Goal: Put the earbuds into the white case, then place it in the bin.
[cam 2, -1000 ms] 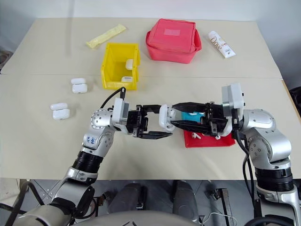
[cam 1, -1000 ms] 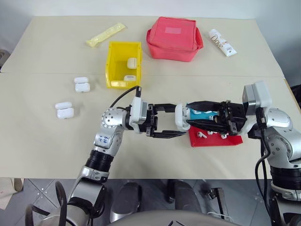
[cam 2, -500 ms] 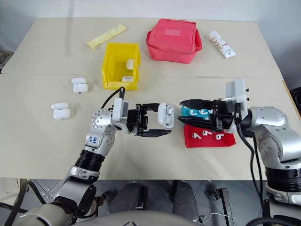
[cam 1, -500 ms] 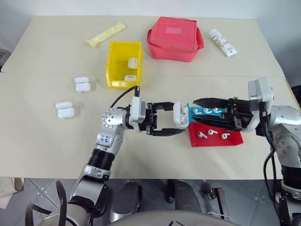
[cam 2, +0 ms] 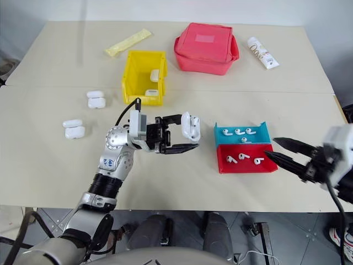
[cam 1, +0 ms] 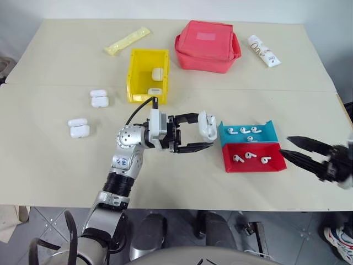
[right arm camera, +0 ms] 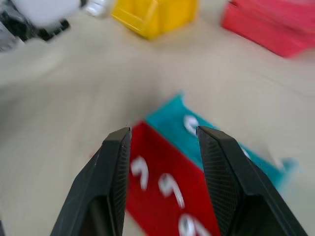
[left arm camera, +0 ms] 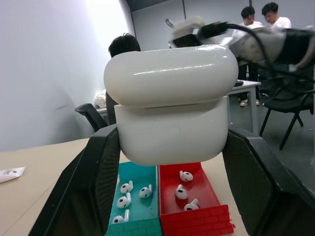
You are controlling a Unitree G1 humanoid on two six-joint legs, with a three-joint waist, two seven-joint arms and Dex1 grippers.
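My left gripper (cam 1: 205,131) is shut on the white case (cam 1: 208,125) and holds it above the table, just left of the trays. In the left wrist view the case (left arm camera: 170,105) sits between the two black fingers (left arm camera: 93,187) with its lid open. Several earbuds lie in the teal tray (cam 1: 263,126) and the red tray (cam 1: 276,165), among them one earbud (cam 1: 243,130). My right gripper (cam 1: 287,145) hangs open and empty at the red tray's right end; seen from the right wrist, the right gripper (right arm camera: 162,130) looks over both trays. The yellow bin (cam 1: 135,77) stands farther back with two cases inside.
Two more white cases (cam 1: 98,97) (cam 1: 78,127) lie on the table's left side. A pink-red pouch (cam 1: 207,45), a yellow packet (cam 1: 126,40) and a white tube (cam 1: 266,51) lie along the back. People are in the background in the left wrist view.
My right gripper has pulled away from the case, swinging right and back to the red tray's right end. The left gripper has kept hold of the case, nearly still.
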